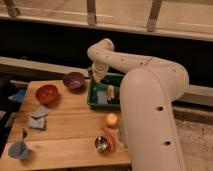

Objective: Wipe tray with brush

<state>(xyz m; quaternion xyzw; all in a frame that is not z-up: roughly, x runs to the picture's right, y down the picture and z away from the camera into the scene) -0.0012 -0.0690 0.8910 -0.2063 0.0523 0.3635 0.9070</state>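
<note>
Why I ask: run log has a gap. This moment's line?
pincer: shut, over tray end by purple bowl | brush: not visible

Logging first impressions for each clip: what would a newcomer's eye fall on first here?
The big white robot arm fills the right foreground, bending back over the wooden table. Its gripper, shut, hangs at the back left corner of the dark green tray. Left of that, a purple bowl and a red bowl stand out.
</note>
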